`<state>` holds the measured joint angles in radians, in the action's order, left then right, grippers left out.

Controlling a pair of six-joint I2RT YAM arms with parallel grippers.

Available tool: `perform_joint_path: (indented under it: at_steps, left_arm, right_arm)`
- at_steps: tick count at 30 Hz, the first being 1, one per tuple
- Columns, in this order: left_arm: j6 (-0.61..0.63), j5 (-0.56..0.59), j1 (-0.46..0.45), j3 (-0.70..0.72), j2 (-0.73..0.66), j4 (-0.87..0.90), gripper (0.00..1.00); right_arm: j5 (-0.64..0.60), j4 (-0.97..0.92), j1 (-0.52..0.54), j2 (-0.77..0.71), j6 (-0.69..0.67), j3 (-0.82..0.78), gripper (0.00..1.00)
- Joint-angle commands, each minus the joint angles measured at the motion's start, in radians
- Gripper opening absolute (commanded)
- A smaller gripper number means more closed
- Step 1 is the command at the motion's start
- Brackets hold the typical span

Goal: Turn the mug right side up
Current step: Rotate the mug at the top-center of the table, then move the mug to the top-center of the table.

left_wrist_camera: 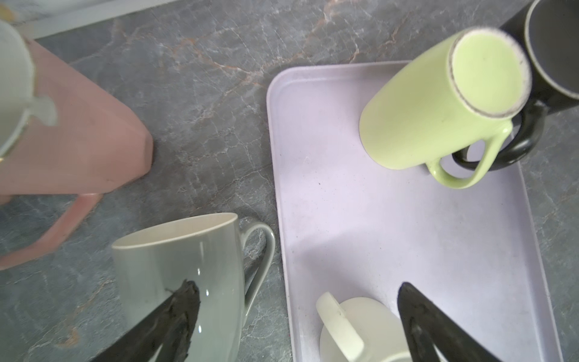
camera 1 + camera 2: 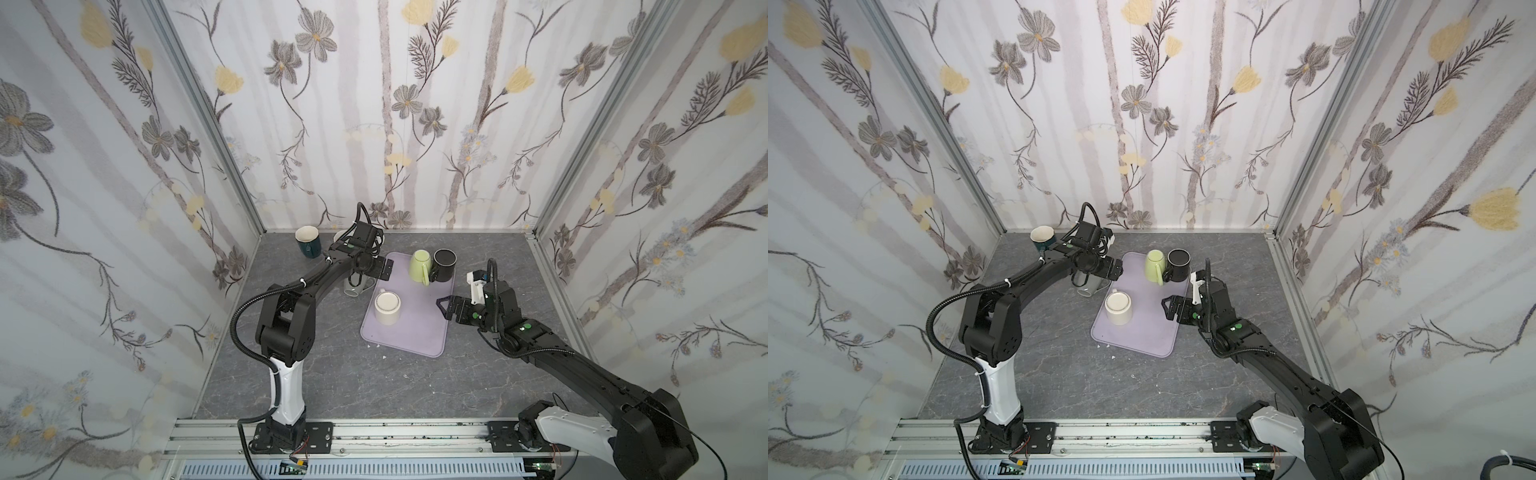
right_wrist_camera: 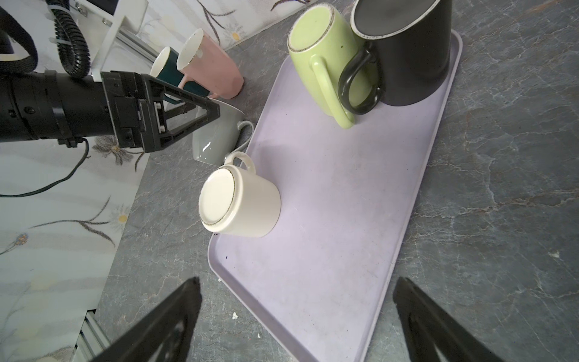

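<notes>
Three mugs stand mouth-down on the lavender tray (image 2: 411, 345) in the middle of both top views. The cream mug (image 2: 387, 307) is alone by the tray's left edge, and the green mug (image 2: 420, 266) and black mug (image 2: 444, 264) touch at its upper end. I'd guess the cream one is next, since both arms face it. It is squat and glossy, with its ringed foot up and its small handle toward the grey mug (image 2: 355, 289), which lies on its side on the table just off the tray. The left gripper (image 2: 386, 268) hovers over the tray's upper-left corner, jaws spread wide and empty, probably clear of that grey mug. The right gripper (image 2: 444, 309), equally wide and holding nothing, points in from the tray's right edge
</notes>
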<state>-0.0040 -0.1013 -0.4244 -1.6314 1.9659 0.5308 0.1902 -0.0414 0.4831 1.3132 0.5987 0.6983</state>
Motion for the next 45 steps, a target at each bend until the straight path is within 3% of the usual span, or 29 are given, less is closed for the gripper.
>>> perform_joint_path:
  at_steps: [1,5,14,17,20,24,30,38,45]
  left_arm:
    - [-0.072,0.106,0.003,0.0,-0.03,0.05,1.0]
    - [-0.209,0.185,0.011,0.128,-0.144,0.001,1.0]
    - [-0.533,0.197,0.029,0.493,-0.394,-0.17,1.0]
    - [-0.595,0.276,0.029,0.595,-0.461,-0.206,1.0]
    - [-0.616,0.312,0.041,0.646,-0.509,-0.21,1.0]
    - [-0.628,0.346,0.05,0.667,-0.563,-0.167,1.0]
    - [-0.667,0.372,0.062,0.762,-0.695,-0.191,1.0]
    - [-0.662,0.377,0.065,0.821,-0.798,-0.147,1.0]
    - [-0.662,0.382,0.069,0.85,-0.851,-0.131,1.0]
  right_arm:
    - [0.032,0.043,0.002,0.048,-0.057,0.085,0.96]
    - [0.06,0.012,0.003,0.219,-0.121,0.269,0.96]
    - [0.109,-0.128,0.078,0.702,-0.167,0.852,0.91]
    - [0.073,-0.216,0.112,0.854,-0.174,1.063,0.9]
    - [0.129,-0.215,0.128,0.969,-0.156,1.198,0.87]
    - [0.222,-0.17,0.135,1.065,-0.09,1.284,0.81]
    - [0.336,-0.02,0.162,1.142,0.012,1.289,0.78]
    - [0.346,0.063,0.204,1.22,0.083,1.307,0.78]
    - [0.289,-0.008,0.232,1.259,0.058,1.359,0.79]
